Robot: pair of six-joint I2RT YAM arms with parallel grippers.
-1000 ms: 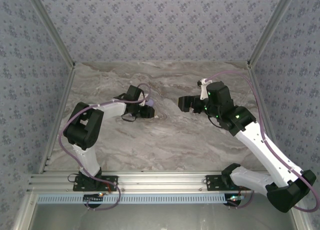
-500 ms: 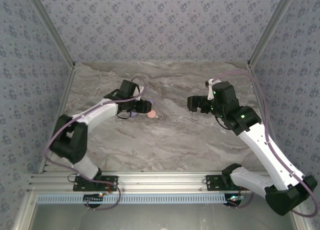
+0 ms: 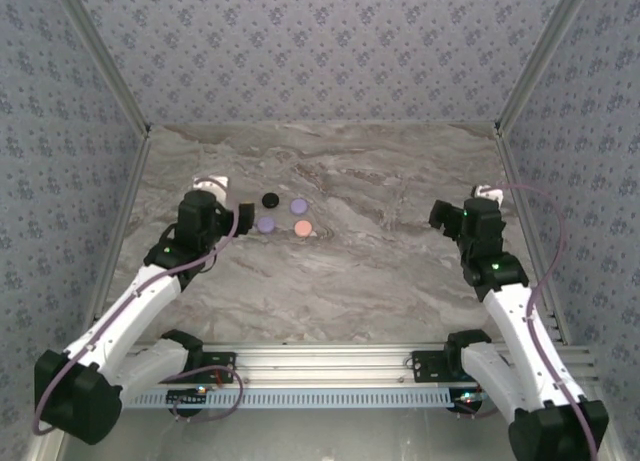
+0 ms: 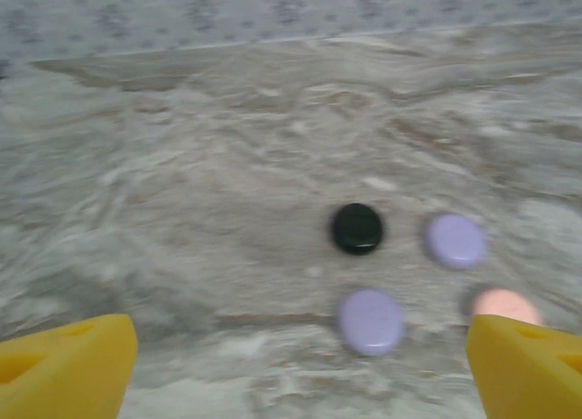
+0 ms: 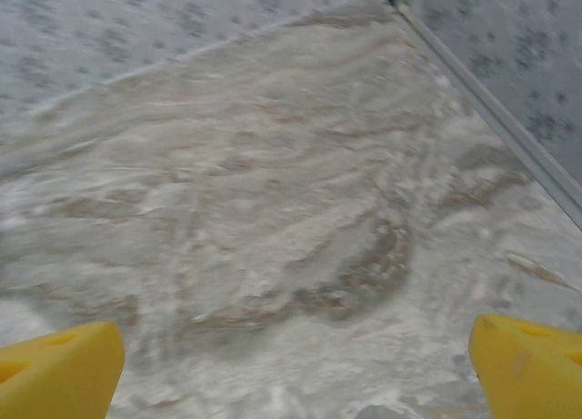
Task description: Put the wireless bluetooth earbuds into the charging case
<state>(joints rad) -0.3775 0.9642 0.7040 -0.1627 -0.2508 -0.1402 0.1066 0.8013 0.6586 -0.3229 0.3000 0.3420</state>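
Nearest, the arm bases are bolted to the front rail (image 3: 330,359), one on each side. Farther in, the left pincer (image 3: 242,217) hangs over the left half of the marbled surface (image 3: 380,281). It is released: its yellow fingertips (image 4: 68,364) stand wide apart at the bottom corners of the left wrist view, with nothing between them. The right pincer (image 3: 440,215) is well apart from it on the right side. It too is released, with only bare surface between its tips in the right wrist view.

Just beyond the left pincer, four small round cases lie flat on the surface in a loose square, none touching another. The near lilac case (image 3: 266,223) is closest to the pincer, and the pink case (image 3: 303,227) sits just to its right. Behind them are the black case (image 3: 269,199) and, to its right, the far lilac case (image 3: 299,207). All four look shut, smooth lids up, so their insides are hidden. Whether the earbuds lie inside them cannot be told. The left wrist view is blurred, and the pink case is partly hidden there behind the right fingertip.

Farthest back, patterned walls (image 3: 320,51) close off the surface.
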